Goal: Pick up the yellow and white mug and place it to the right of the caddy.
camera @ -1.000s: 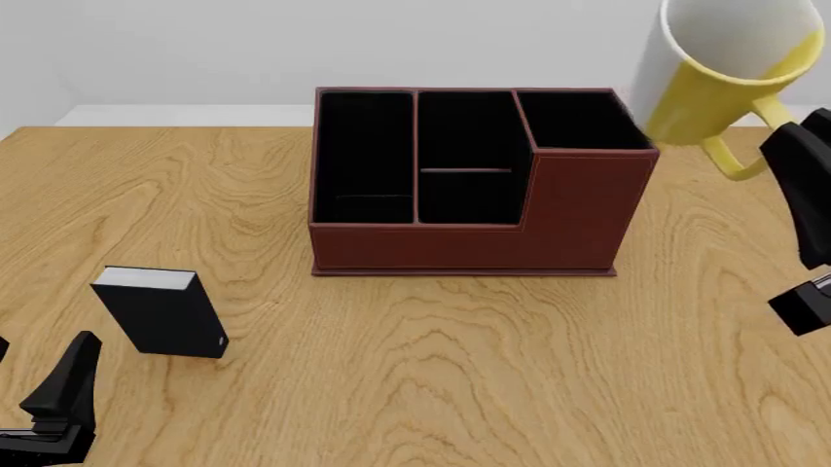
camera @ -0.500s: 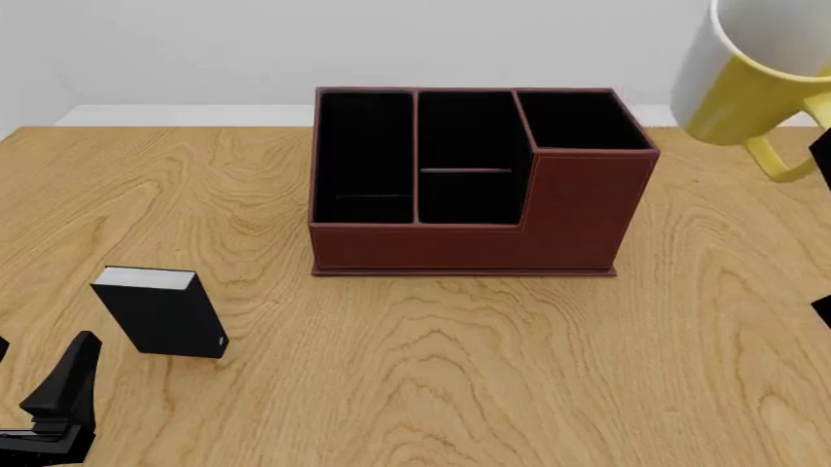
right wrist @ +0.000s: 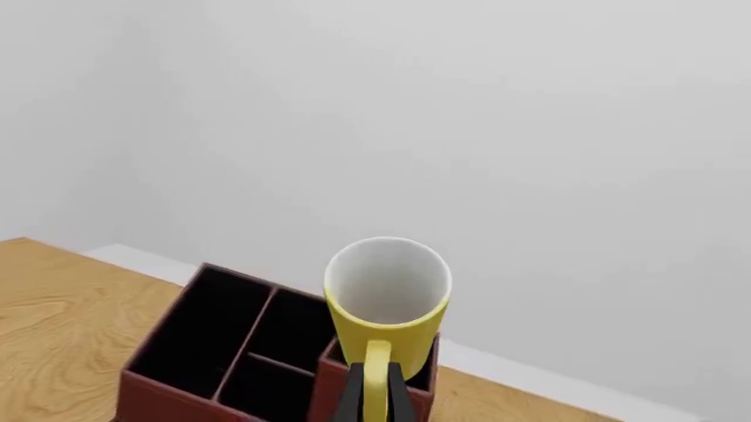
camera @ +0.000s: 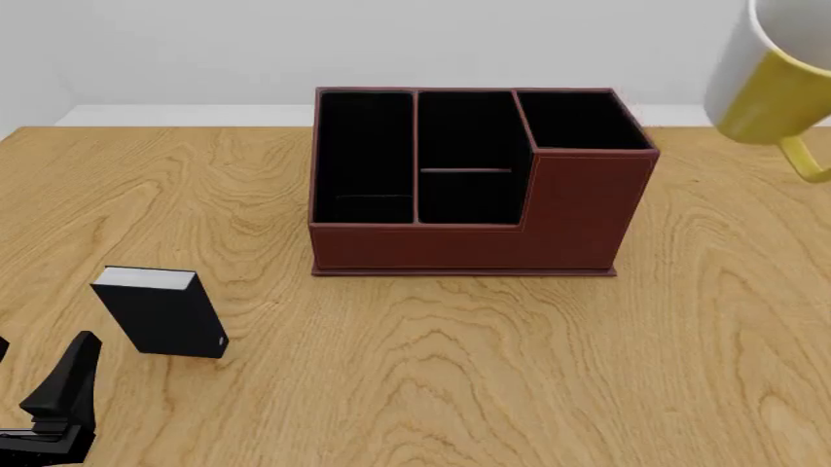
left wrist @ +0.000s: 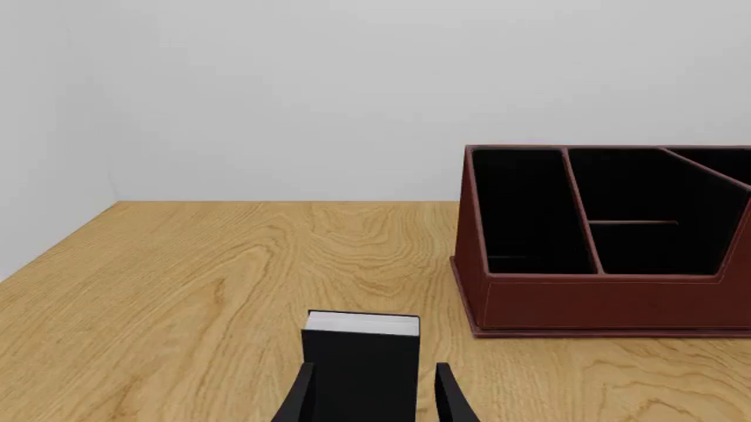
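Note:
The yellow and white mug [camera: 776,73] hangs in the air at the top right of the front view, tilted, above and to the right of the caddy [camera: 571,209], and is partly cut off by the frame edge. In the right wrist view my right gripper [right wrist: 375,397] is shut on the mug's yellow handle [right wrist: 375,365], with the white inside [right wrist: 388,281] facing the camera and the caddy [right wrist: 223,352] below it. The right gripper itself is out of the front view. My left gripper [camera: 37,377] is open and empty at the front left.
A small black block with a white top [camera: 159,313] stands at the front left, just ahead of the left gripper. It also shows between the left fingers' line of sight in the left wrist view [left wrist: 361,352]. The wooden table [camera: 429,370] spans the front view.
The mug has moved to the right and slightly up, away from above the caddy's right corner. The right arm has slid out of the front view. The left arm has not moved.

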`<state>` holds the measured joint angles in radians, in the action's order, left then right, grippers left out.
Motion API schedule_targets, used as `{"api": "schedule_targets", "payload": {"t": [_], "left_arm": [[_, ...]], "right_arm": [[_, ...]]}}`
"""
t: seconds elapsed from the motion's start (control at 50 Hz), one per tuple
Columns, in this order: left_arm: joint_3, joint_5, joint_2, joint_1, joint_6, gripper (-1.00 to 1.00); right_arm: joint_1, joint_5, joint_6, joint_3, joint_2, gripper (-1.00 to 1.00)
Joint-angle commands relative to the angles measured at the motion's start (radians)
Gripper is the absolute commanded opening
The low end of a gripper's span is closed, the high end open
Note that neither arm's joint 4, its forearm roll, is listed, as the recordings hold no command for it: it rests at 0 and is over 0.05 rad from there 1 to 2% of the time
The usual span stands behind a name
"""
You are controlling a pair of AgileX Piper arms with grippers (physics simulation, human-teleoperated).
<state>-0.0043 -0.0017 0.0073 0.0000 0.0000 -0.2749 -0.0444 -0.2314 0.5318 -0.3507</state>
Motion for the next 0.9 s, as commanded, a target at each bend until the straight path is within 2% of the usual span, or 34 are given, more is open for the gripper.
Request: {"api": "schedule_targets", "payload": {"t": [0.02,0.5,0.72,0.9], "left_arm": [[0.000,0.000,0.000,0.000,0.000,1.00],[0.000,0.000,0.000,0.000,0.000,1.00],[0.000,0.000,0.000,0.000,0.000,1.00],[0.000,0.000,0.000,0.000,0.000,1.00]], "right_arm": [[0.037,0.004,0.022,-0.006,0.011,-1.00],[0.132,0.016,0.049,-0.030,0.029,-1.00],[0.183,0.027,0.079,-0.031,0.042,-1.00],[0.191,-0.007,0.082,-0.067,0.021,-1.00]]}}
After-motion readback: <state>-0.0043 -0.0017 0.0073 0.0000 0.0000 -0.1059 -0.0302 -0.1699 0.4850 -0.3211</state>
